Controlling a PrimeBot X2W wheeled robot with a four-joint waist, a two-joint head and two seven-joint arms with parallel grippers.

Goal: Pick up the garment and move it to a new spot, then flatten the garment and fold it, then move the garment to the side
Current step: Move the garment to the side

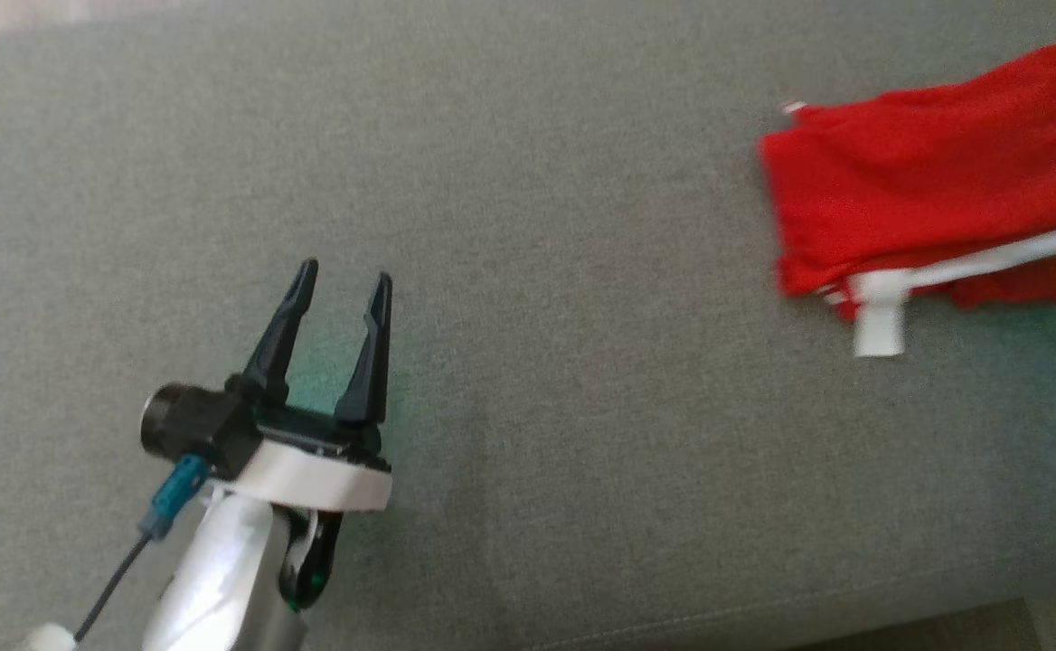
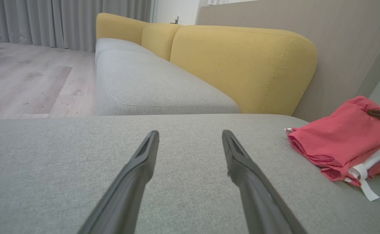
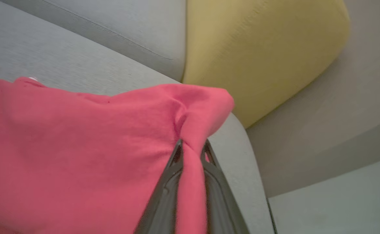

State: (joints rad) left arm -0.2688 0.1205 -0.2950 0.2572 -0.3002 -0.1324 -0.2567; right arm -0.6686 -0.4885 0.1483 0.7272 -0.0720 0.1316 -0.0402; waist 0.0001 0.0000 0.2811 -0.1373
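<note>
The garment (image 1: 926,199) is a folded red cloth with white trim, lying at the right end of the grey sofa seat (image 1: 528,271). In the left wrist view the garment (image 2: 343,139) sits to the right, well apart from my left gripper (image 2: 190,136), whose fingers stand open with nothing between them. In the head view the left gripper (image 1: 343,276) hovers over bare seat at the lower left. My right gripper (image 3: 191,146) is shut on a pinched fold of the garment (image 3: 79,146) near its far corner, lifting that edge.
Yellow back cushions (image 2: 242,65) rise behind the seat, and another yellow cushion (image 3: 258,48) stands just beyond the garment. A wooden floor (image 2: 20,84) and grey curtains lie past the sofa. The seat's end (image 3: 248,169) drops off beside the right gripper.
</note>
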